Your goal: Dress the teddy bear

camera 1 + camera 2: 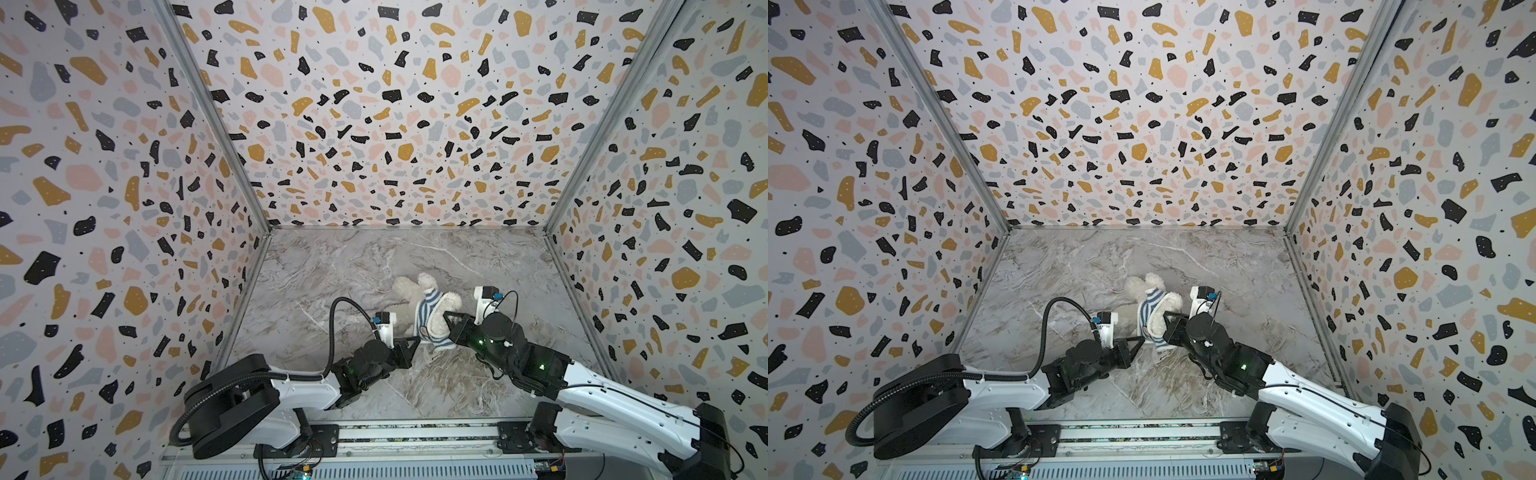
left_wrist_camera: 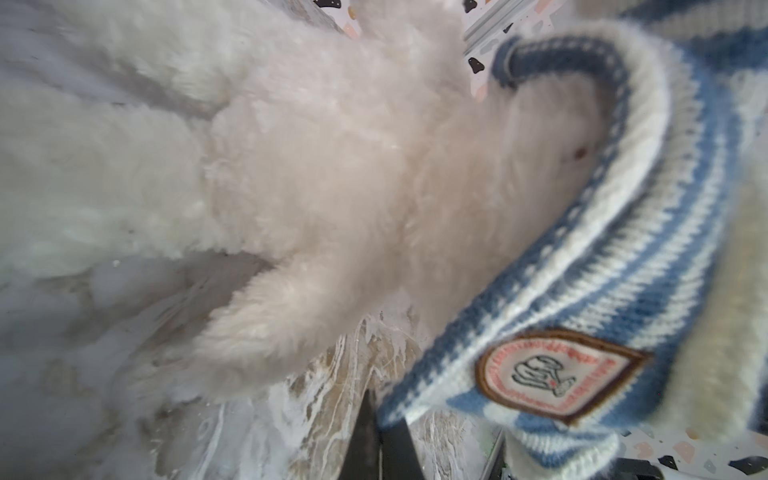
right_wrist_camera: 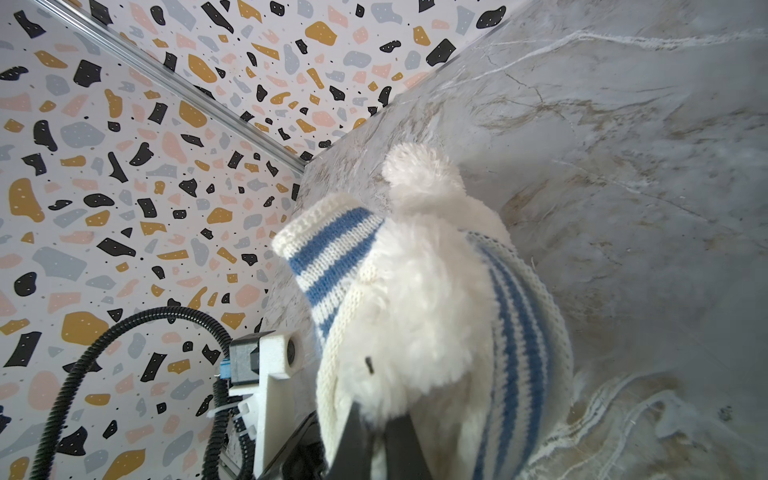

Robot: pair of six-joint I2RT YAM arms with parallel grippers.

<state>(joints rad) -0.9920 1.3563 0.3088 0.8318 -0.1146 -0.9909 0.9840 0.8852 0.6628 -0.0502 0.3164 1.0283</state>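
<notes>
The teddy bear (image 1: 409, 286) (image 1: 1140, 284) is held mid-table with its upper end raised above the marble top, its legs toward the back left. A blue-and-white striped shirt (image 1: 428, 307) (image 1: 1150, 305) covers its upper part. In the left wrist view the bear's furry body (image 2: 291, 187) runs into the shirt's hem (image 2: 615, 257), near a badge (image 2: 552, 376). My left gripper (image 1: 419, 339) (image 2: 376, 411) is shut, pinching the hem's edge by the badge. My right gripper (image 1: 445, 314) (image 3: 374, 419) is shut on white fur of the bear (image 3: 415, 332), which bulges out of the shirt (image 3: 519, 332).
Terrazzo-patterned walls (image 1: 395, 124) close the table at the back and both sides. A metal rail (image 1: 415, 436) carrying the arm bases runs along the front edge. Bare marble table (image 1: 332, 266) lies behind and left of the bear. The left arm's camera mount (image 3: 270, 365) sits close beside the right gripper.
</notes>
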